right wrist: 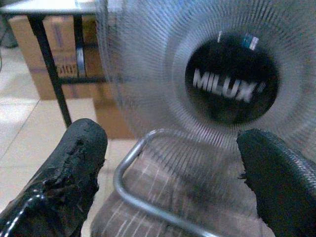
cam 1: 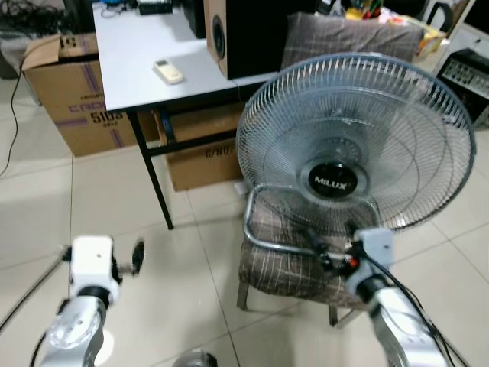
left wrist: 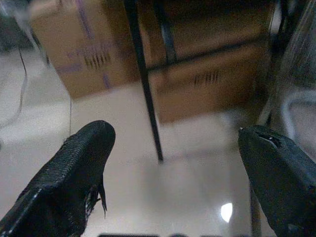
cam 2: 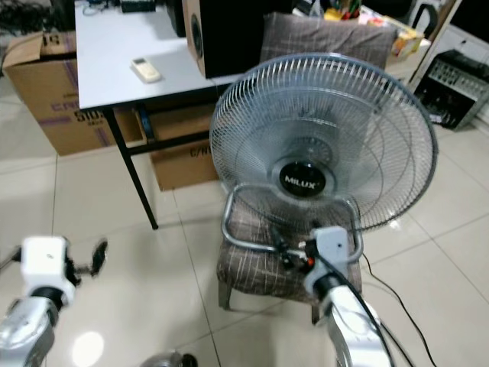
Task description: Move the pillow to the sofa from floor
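Looking down at 1 fan (cam 1: 355,145) w/ "MILUX" on the hub, sitting on 1 chair (cam 1: 286,264) w/ brown plaid seat cushion and a plaid back. Fan's bent metal tube base (cam 1: 263,241) rests on the seat.

My right gripper (cam 1: 334,258) is up in front of the fan base, just over the chair seat; fingers spread wide, nothing between them. Right wrist cam: 2 black fingertips (right wrist: 69,168) far apart, fan hub and tube base framed between them, blurry.

My left gripper (cam 1: 130,260) is over bare floor tiles (cam 1: 191,306), left of the chair, well apart from it. Left wrist cam: 2 fingertips (left wrist: 74,168) wide apart, empty, facing the table leg (left wrist: 148,98) and boxes.

Pillow: can't pick one out on the floor in any view. Only soft plaid things visible are the chair's seat and back (cam 1: 344,38); can't tell if either is a loose pillow.

Other stuff, counted:
- 1 white table (cam 1: 137,53) w/ black legs, behind/left of the chair
- 1 remote (cam 1: 168,71) on the tabletop
- 1 speaker (cam 1: 241,30) on the table's right end
- 2 cardboard boxes: 1 (cam 1: 69,92) left of the table, 1 (cam 1: 202,149) under it
- 1 black cable (cam 2: 401,294) on the floor, right of the chair
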### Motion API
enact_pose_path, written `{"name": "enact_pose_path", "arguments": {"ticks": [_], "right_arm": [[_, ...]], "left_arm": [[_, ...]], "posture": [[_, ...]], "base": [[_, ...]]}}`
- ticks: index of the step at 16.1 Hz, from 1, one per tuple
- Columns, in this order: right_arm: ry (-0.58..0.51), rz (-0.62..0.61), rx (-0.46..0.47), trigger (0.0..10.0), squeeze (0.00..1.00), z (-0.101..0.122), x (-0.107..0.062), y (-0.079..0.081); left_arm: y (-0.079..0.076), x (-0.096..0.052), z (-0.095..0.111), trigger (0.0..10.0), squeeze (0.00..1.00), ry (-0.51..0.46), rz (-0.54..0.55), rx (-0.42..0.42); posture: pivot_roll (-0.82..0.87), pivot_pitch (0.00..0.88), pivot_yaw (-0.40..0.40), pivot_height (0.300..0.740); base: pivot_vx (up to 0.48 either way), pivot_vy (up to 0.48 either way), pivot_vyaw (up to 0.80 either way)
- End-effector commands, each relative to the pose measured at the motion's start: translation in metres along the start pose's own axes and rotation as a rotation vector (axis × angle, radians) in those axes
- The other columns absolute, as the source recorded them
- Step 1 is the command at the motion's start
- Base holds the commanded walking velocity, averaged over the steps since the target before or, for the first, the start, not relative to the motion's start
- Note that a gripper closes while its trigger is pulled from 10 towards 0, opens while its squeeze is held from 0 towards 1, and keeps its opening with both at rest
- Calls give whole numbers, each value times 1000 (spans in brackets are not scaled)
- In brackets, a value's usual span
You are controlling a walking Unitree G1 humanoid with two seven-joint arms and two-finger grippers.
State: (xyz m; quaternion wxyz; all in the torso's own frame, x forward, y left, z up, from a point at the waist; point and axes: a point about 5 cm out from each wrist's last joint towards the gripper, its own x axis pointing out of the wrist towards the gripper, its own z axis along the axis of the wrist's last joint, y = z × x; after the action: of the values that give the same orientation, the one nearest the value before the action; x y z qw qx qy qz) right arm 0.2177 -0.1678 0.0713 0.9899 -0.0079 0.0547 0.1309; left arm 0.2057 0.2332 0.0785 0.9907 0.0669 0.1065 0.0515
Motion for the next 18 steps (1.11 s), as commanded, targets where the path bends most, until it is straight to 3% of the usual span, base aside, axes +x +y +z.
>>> {"name": "enact_pose_path", "arguments": {"ticks": [1, 3, 5, 6, 8, 9, 11, 15, 16, 18], "right_arm": [[-22, 26, 15, 10000, 1000, 2, -5, 6], [-46, -4, -5, 10000, 1000, 4, -11, 4], [-44, -12, -24, 10000, 1000, 13, -14, 6], [-59, -8, 22, 10000, 1000, 19, -16, 8], [-81, -38, 18, 10000, 1000, 23, -18, 9], [-88, -45, -10, 10000, 1000, 23, -17, 10], [-84, 2, 35, 10000, 1000, 23, -10, 17], [-79, 88, 16, 10000, 1000, 21, 6, 24], [-88, 90, 48, 10000, 1000, 23, 9, 25], [-80, 50, 52, 10000, 1000, 28, 16, 20]], "left_arm": [[-8, -3, 7, 10000, 1000, -18, -4, -29], [-20, -3, 12, 10000, 1000, -19, -33, -31], [-33, 2, 17, 10000, 1000, -33, -88, 19], [-41, 8, 23, 10000, 1000, -53, -119, 39], [-45, 16, 30, 10000, 1000, -71, -134, 13], [-46, 19, 31, 10000, 1000, -65, -130, 9], [-40, 24, 29, 10000, 1000, -55, -92, -10], [-24, 18, 30, 10000, 1000, -62, -9, 14], [-20, 17, 32, 10000, 1000, -64, 3, 6], [-25, 16, 30, 10000, 1000, -60, -8, 6]], "posture": [[87, 0, 33, 740], [75, 0, 49, 740], [31, 0, 70, 740], [11, 0, 82, 740], [-11, 0, 99, 740], [-17, 0, 107, 740], [-14, 0, 88, 740], [47, 0, 39, 740], [52, 0, 39, 740], [54, 0, 25, 740]], "base": [[0, 0, 0], [0, 0, 0], [0, 0, 0], [0, 0, 0], [0, 0, 400], [0, 0, 800], [0, 0, 800], [0, 0, 800], [0, 0, 800], [0, 0, 800]]}}
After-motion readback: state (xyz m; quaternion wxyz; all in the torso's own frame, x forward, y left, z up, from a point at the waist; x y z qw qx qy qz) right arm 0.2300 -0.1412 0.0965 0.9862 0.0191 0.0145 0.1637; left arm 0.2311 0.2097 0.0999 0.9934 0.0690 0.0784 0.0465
